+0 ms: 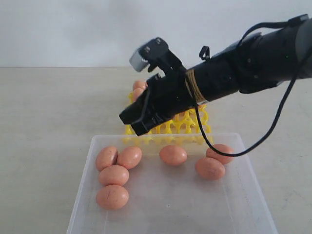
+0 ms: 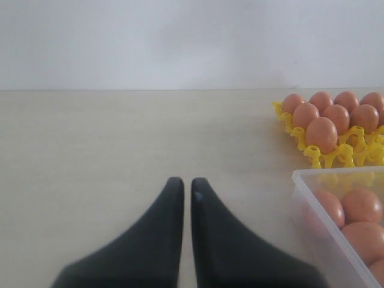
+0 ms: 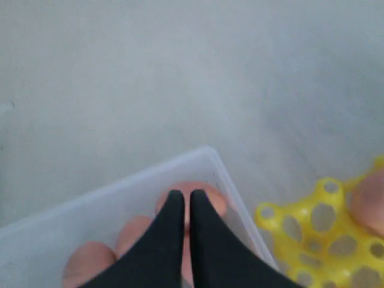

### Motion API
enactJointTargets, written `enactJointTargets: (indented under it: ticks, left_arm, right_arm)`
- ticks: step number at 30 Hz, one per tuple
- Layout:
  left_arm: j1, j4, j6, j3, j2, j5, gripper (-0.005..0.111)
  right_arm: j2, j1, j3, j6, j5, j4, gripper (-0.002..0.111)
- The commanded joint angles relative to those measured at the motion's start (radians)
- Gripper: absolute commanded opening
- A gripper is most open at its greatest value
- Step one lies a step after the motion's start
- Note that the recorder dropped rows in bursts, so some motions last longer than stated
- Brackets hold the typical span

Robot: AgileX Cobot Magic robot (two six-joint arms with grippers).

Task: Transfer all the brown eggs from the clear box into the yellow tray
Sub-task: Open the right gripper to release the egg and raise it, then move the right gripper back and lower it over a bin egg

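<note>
Hovering: right gripper [image 3: 181, 196], jaws are pressed together, empty.
Beneath its jaws: brown eggs [image 1: 129, 157] are contained in the clear box [image 1: 195, 209].
Left gripper [image 2: 182, 183]: jaws are pressed together, empty.

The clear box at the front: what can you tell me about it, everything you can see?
The clear box is a wide, shallow bin of frosted, see-through plastic with rounded corners and outward-flaring walls. It sits flat on the pale table, just in front of the yellow tray; whether they touch is unclear. Seven brown eggs lie loose on its floor, four clustered at one end, three spread toward the other.
</note>
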Motion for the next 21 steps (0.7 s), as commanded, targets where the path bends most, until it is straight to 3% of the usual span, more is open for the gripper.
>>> enactJointTargets:
  ticks: [1, 4, 11, 13, 18, 21]
  left_arm:
    - [-0.009, -0.001, 0.003, 0.004, -0.002, -0.001, 0.004]
    - [-0.009, -0.001, 0.003, 0.004, -0.002, -0.001, 0.004]
    - [-0.009, -0.001, 0.003, 0.004, -0.002, -0.001, 0.004]
    - [-0.009, -0.001, 0.003, 0.004, -0.002, -0.001, 0.004]
    - [-0.009, -0.001, 0.003, 0.004, -0.002, -0.001, 0.004]
    - [-0.009, -0.001, 0.003, 0.004, -0.002, -0.001, 0.004]
  right_arm:
    - [-0.006, 0.009, 0.088, 0.044, 0.409, -0.01, 0.0]
    - [-0.028, 0.045, 0.124, 0.138, 0.809, -0.01, 0.0]
    - [-0.133, 0.196, 0.117, 0.097, 1.546, -0.01, 0.0]
    - [-0.161, 0.195, 0.091, 0.099, 1.558, -0.01, 0.0]
    - [-0.168, 0.146, -0.045, 0.097, 1.33, -0.01, 0.0]
    - [-0.146, 0.113, -0.146, 0.099, 1.3, -0.01, 0.0]
